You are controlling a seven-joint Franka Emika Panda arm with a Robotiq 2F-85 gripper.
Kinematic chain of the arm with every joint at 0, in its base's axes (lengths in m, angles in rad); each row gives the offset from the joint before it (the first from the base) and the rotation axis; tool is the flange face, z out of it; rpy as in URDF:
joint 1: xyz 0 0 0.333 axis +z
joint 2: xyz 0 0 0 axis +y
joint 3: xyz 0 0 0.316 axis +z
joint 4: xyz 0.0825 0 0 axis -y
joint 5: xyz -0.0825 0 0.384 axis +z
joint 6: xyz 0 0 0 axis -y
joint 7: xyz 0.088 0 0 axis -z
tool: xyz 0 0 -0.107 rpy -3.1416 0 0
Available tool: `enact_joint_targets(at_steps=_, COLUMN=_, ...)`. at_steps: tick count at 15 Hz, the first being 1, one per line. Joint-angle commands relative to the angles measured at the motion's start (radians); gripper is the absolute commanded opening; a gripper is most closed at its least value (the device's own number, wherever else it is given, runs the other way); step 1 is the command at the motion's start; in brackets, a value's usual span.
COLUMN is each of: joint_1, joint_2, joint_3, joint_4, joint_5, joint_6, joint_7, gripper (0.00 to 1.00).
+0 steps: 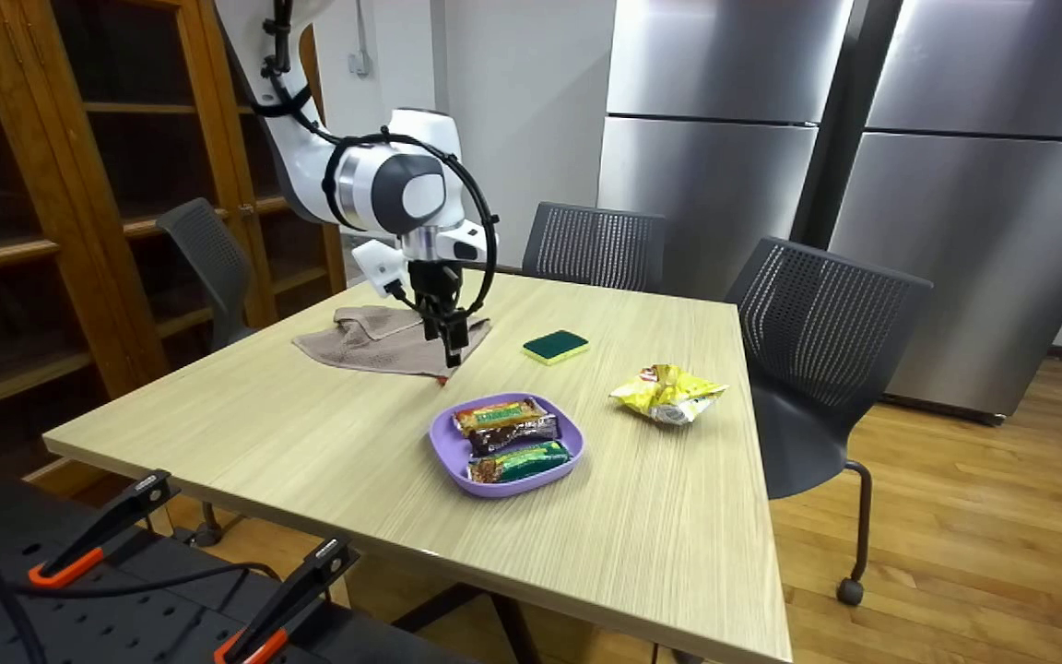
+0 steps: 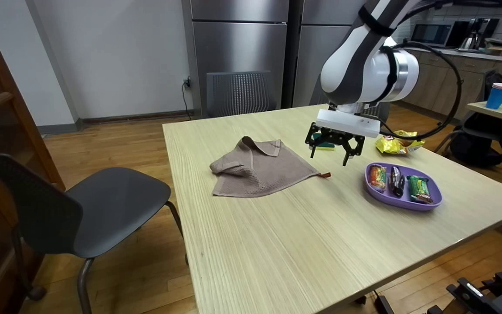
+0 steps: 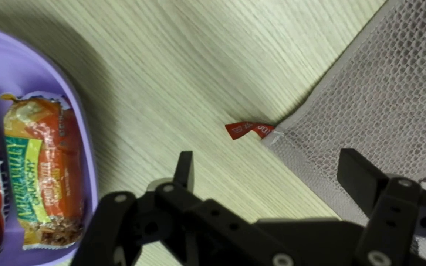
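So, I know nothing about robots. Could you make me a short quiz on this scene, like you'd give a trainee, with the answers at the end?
1. What colour is the small tag at the corner of the greyish-brown cloth?

2. Pick one: how many wrapped bars lie in the purple tray?
a) two
b) three
c) five

3. True or false: the robot's fingers are pressed shut against each other.

Key:
1. Red.
2. b.
3. False; they stand wide apart with nothing gripped between them.
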Motion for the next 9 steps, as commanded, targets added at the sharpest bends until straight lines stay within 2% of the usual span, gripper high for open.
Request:
enact_joint_targets(at_steps=1, joint_1=-0.038, joint_2=0.033, joint_3=0.043, joint_4=0.064, joint_5=0.033, joint_6=-0.048, joint_7=-0.063, gripper=1.00)
enact_joint_targets(at_steps=9, joint_1=-0.054, joint_2=0.107, joint_3=0.059, joint_4=0.161, joint_5=0.035, joint_6=-0.099, joint_7=-0.096, gripper=1.00)
